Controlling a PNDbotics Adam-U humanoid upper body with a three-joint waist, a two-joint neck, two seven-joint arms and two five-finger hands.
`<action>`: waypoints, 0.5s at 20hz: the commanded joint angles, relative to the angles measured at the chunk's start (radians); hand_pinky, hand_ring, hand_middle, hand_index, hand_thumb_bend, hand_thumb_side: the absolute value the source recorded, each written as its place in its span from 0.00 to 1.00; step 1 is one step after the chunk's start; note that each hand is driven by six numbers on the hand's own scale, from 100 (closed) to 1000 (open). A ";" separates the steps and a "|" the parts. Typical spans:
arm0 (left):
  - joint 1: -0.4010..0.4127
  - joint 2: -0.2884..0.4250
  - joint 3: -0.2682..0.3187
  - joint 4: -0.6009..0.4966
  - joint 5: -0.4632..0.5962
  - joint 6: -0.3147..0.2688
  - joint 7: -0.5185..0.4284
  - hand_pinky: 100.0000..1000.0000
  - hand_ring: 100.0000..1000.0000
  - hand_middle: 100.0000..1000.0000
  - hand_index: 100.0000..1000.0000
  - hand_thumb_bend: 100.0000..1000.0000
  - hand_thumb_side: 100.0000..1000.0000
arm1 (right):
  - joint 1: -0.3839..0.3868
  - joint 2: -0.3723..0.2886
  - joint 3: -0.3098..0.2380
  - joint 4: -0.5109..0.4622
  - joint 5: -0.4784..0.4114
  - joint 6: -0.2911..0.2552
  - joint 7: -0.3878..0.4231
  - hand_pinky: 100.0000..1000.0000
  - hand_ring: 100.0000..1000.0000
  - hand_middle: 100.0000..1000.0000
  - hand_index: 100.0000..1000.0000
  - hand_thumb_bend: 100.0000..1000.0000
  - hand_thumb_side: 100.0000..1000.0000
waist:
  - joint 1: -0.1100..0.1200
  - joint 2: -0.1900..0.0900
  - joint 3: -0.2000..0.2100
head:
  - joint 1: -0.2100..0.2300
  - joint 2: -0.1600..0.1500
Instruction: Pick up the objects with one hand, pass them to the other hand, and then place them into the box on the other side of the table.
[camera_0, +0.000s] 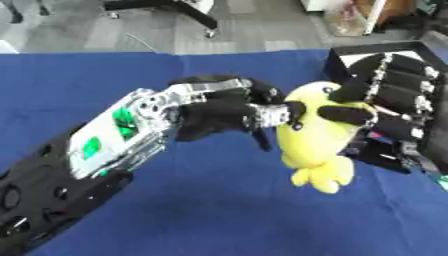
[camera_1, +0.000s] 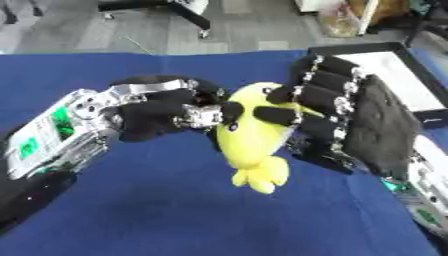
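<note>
A yellow plush toy (camera_0: 317, 137) hangs in the air above the blue table, its stubby limbs pointing down. My left hand (camera_0: 226, 112) reaches in from the lower left; its fingers are curled and its fingertips touch the toy's left side. My right hand (camera_1: 337, 115) comes in from the right with its fingers and thumb wrapped round the toy's upper body. Both hands are on the toy at once. Behind the right hand stands a black box (camera_1: 402, 70) with a white inside, at the table's right edge.
The blue tablecloth (camera_0: 105, 80) covers the whole work surface. Beyond the table's far edge lies grey floor with a chair base (camera_0: 175, 12) and a brown bag (camera_0: 350, 20).
</note>
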 joint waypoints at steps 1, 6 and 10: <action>-0.004 0.008 0.041 0.011 -0.030 -0.037 0.008 0.69 0.82 0.80 0.85 0.85 0.77 | -0.007 -0.023 -0.021 -0.015 -0.016 -0.182 -0.201 0.50 0.42 0.12 0.18 0.00 0.00 | -0.004 -0.021 -0.002 | -0.004 -0.006; 0.043 0.021 0.126 0.067 -0.096 -0.110 0.065 0.71 0.84 0.82 0.86 0.86 0.82 | 0.019 -0.049 -0.042 -0.015 -0.059 -0.167 -0.223 0.50 0.42 0.11 0.17 0.00 0.00 | -0.007 -0.021 -0.002 | -0.010 -0.008; 0.113 0.044 0.228 0.087 -0.136 -0.186 0.141 0.70 0.83 0.81 0.85 0.79 0.84 | 0.064 -0.093 -0.086 -0.015 -0.118 -0.138 -0.226 0.50 0.42 0.11 0.17 0.00 0.00 | -0.009 -0.020 0.001 | -0.024 -0.009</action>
